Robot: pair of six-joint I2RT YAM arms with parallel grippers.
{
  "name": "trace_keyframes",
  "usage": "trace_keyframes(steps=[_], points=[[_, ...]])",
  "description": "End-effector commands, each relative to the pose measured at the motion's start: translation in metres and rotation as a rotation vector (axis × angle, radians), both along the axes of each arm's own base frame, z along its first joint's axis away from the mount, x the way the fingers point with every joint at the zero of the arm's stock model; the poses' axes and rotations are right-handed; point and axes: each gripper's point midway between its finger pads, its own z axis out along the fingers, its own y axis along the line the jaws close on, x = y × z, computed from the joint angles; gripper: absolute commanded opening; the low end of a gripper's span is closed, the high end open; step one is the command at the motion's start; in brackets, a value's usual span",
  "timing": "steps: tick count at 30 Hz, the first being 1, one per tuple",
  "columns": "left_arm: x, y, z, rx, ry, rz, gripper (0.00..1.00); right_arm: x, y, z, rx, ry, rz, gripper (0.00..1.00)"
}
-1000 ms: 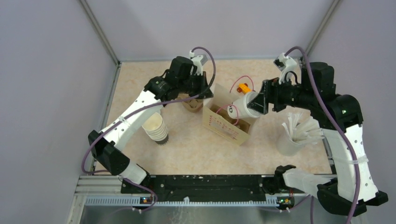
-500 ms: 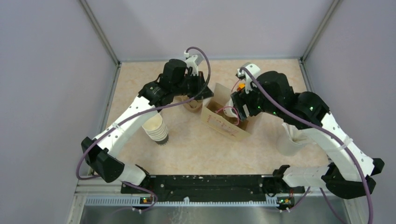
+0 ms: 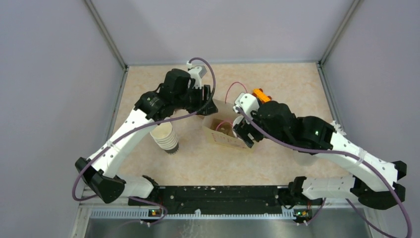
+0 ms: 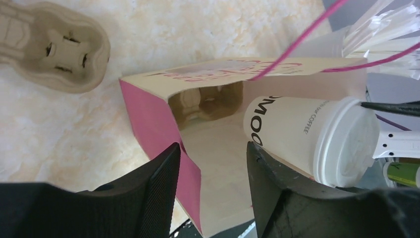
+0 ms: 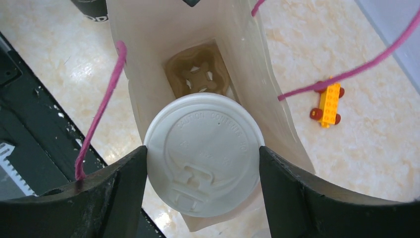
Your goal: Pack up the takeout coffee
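Presently, right gripper: fingers clamped on either side of the lid of the takeout coffee, which hangs below them in the mouth of the paper bag. Directly beneath lies the cardboard carrier, apparently the intended seat. Left gripper: jaws apart at the bag's left edge, gripping nothing, probably there to steady the opening.

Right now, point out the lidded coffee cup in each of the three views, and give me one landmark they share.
Top external: hidden beneath the right gripper, at the mouth of the paper bag.
Left wrist: the takeout coffee sits right of centre, tilted, base in the bag's mouth, lid rightward.
Right wrist: dead centre, lid facing the camera, clamped by that gripper.
Shared landmark: the open paper bag, in all three views.
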Motion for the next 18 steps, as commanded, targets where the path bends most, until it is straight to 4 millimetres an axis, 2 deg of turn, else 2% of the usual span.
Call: trace_keyframes(steps=[1, 8, 12, 15, 18], points=[[-0.004, 0.025, 0.008, 0.088, -0.033, 0.045, 0.58, -0.007, 0.009, 0.003, -0.030, -0.063, 0.060, 0.56], [-0.017, 0.038, -0.001, 0.164, 0.016, 0.031, 0.62, -0.024, 0.021, -0.012, -0.097, -0.069, 0.105, 0.56], [-0.022, 0.039, -0.001, 0.156, -0.018, -0.009, 0.61, -0.031, 0.028, -0.017, -0.129, -0.083, 0.115, 0.56], [-0.026, 0.033, -0.001, 0.128, -0.028, -0.049, 0.49, -0.031, 0.032, -0.015, -0.117, -0.097, 0.103, 0.56], [-0.032, 0.023, 0.002, 0.072, -0.051, -0.108, 0.23, -0.025, 0.030, -0.006, -0.086, -0.137, 0.075, 0.55]])
